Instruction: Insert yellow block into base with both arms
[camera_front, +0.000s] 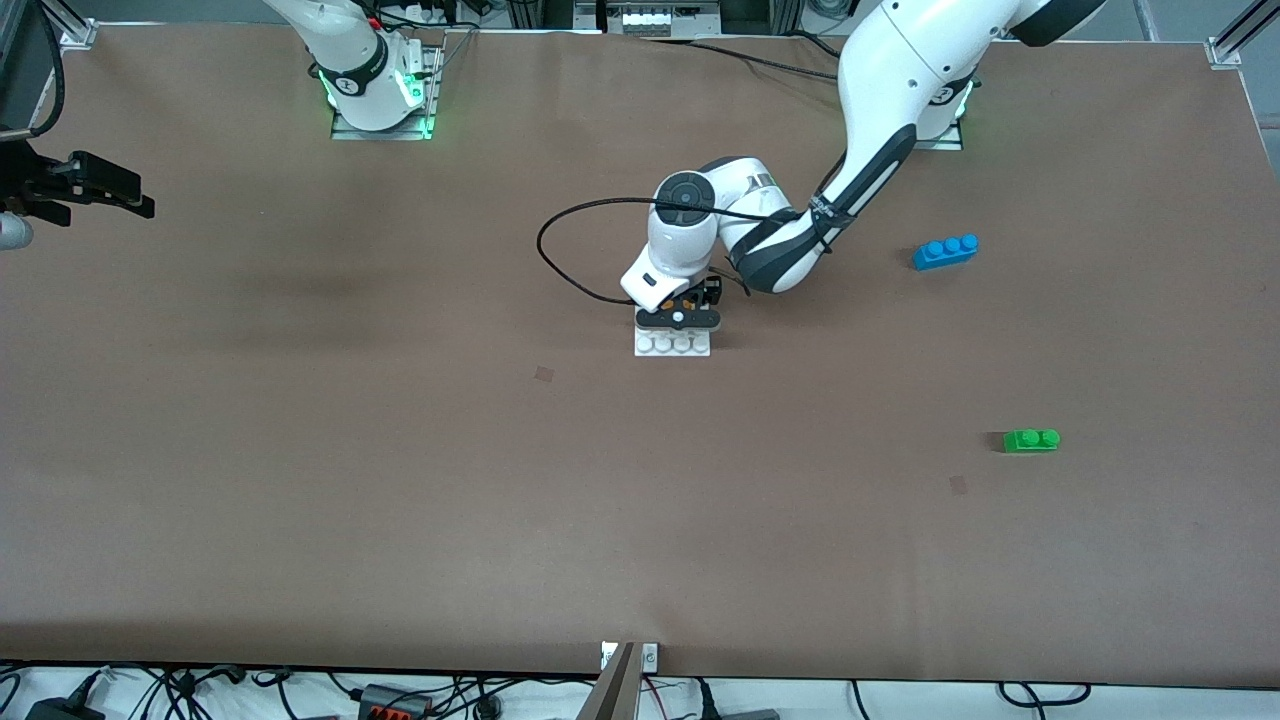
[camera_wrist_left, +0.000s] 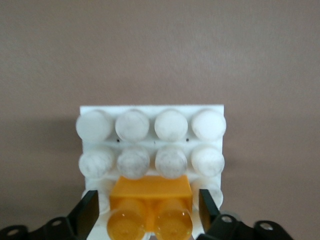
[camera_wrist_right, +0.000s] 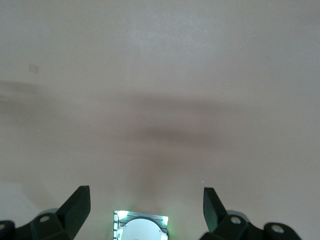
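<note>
Over at the right arm's end of the table, the right gripper (camera_front: 100, 190) hangs in the air above bare brown table (camera_front: 400, 480), waiting well away from the action. Its wrist view shows the fingers (camera_wrist_right: 75, 207) spread wide with nothing between them, just tabletop and its own arm's lit base below.

On to the middle of the table: the white base (camera_front: 672, 344) sits flat there, one row of studs showing nearest the front camera. The left gripper (camera_front: 690, 306) is right down on top of it, the left arm reaching in from its end of the table. The wrist view tells it best: the yellow block (camera_wrist_left: 150, 205) sits on the base (camera_wrist_left: 150, 132), studs up, just beside the plate's second row of studs, and the fingers (camera_wrist_left: 86, 214) stand apart on either side of it with a gap each way, released.

Toward the left arm's end, the blue brick (camera_front: 945, 251) lies on the table, and the green brick (camera_front: 1031, 440) lies nearer the front camera, both well apart from the base.
</note>
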